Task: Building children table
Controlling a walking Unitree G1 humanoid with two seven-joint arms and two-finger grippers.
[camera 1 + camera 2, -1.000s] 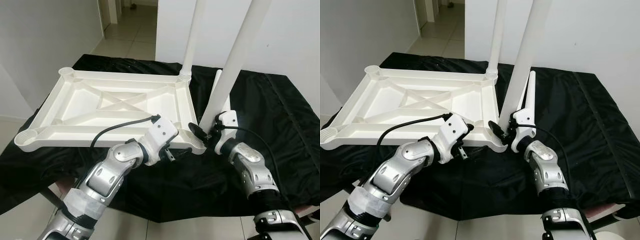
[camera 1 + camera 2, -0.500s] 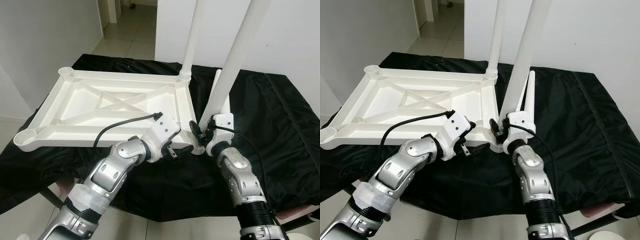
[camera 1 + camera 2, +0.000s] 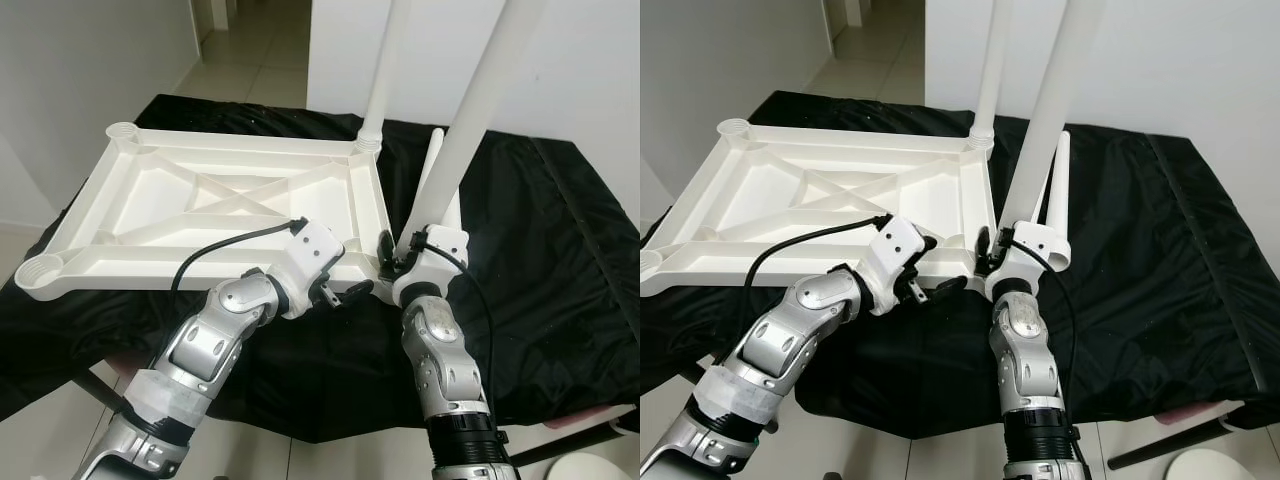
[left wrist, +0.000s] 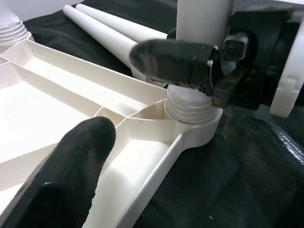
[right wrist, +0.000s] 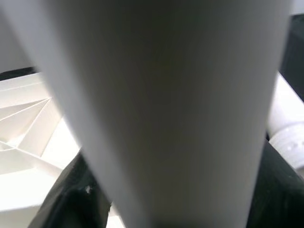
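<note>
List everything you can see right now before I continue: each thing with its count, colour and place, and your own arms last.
Tabletop: one, white, upside down on the cloth, ribbed underside up.
Standing legs: two, white, upright in the tabletop's two right-hand corner sockets, far one, near one.
Loose legs: two, white, lying side by side on the cloth, right of the tabletop.
Black cloth: one, covering the work surface.
Floor: pale tiles, beyond the cloth.
Left gripper: fingers open, at the tabletop's near right corner.
Right gripper: shut on the near standing leg, just above its socket.
</note>
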